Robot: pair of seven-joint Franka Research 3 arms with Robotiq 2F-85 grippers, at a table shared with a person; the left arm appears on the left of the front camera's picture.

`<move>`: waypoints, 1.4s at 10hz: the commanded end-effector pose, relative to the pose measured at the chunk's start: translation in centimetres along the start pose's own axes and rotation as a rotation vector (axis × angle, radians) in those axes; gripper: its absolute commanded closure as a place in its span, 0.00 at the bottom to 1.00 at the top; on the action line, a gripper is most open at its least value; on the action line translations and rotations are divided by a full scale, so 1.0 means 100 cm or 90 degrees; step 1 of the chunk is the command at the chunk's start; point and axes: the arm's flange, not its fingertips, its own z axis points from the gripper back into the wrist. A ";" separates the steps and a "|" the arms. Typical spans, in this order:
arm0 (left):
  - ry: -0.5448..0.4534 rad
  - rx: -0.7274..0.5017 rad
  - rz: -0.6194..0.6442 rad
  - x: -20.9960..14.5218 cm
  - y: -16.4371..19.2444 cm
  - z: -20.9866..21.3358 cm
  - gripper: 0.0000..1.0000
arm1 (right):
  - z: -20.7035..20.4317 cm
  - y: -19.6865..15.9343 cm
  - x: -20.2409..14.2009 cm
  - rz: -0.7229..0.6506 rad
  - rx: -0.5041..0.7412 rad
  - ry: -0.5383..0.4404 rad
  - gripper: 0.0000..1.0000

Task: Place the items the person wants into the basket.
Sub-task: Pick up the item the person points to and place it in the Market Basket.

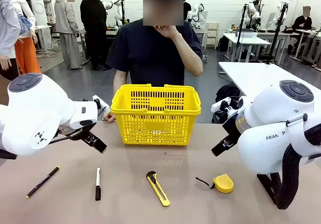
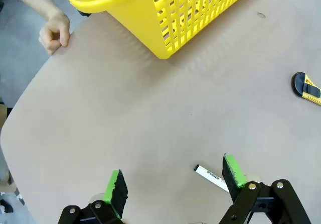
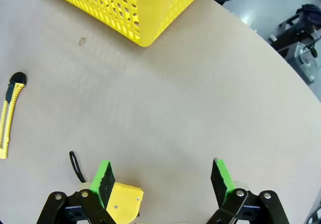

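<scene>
Just by R end effector (image 3: 160, 166), jaws apart & empty, tape measure (image 3: 124, 201) lies on table (image 3: 210, 103).

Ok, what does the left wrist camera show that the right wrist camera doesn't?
Left wrist: the person's hand resting at the table edge, and the marker beside the open left pincer. Right wrist: the yellow tape measure at the open right pincer. Both: the yellow basket, the box cutter and the tan table.
</scene>
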 end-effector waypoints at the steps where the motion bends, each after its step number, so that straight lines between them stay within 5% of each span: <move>1: 0.000 0.000 0.000 0.000 0.000 0.000 0.00 | 0.000 0.000 0.000 0.000 0.000 0.000 0.00; 14: 0.000 0.000 0.000 0.000 0.000 0.000 0.00 | 0.000 0.000 0.000 0.000 0.000 0.000 0.00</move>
